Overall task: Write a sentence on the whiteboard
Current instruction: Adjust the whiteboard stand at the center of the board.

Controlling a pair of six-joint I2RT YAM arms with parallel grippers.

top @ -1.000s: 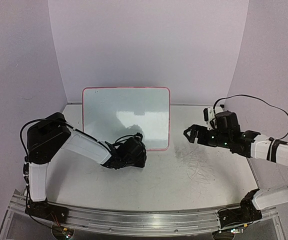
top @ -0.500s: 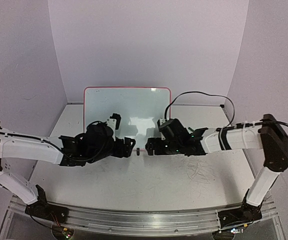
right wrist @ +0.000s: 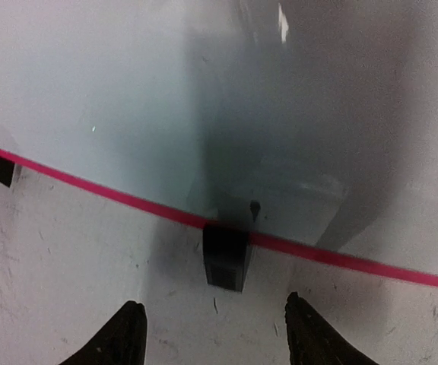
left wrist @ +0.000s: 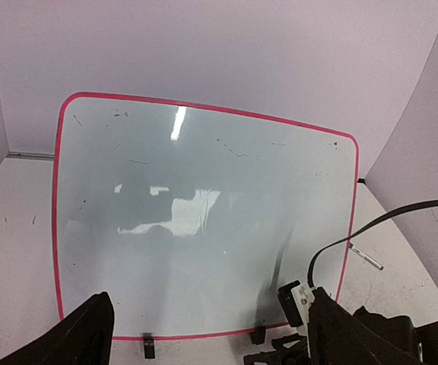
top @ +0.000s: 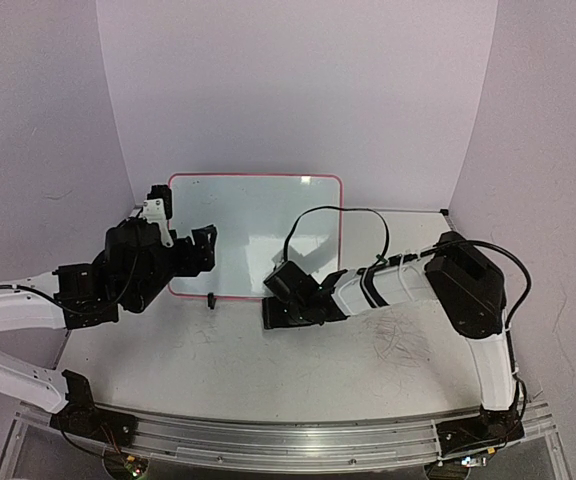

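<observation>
Scuffed white table (top: 268, 375), lilac backdrop (top: 298, 90), metal rail (top: 298, 440)

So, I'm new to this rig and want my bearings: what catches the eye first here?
The rectangular white board with a thin red-pink frame stands at the back of the table, bare but for faint smudges. The open left gripper faces its left part; the open right gripper sits low before a small black clip foot under its bottom edge.

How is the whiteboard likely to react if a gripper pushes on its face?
The whiteboard probably tips easily: it stands on only two small black clip feet. It looks thin and flat, so likely stiff, not floppy. Its glossy face shows reflections, so a grip may slip.
</observation>
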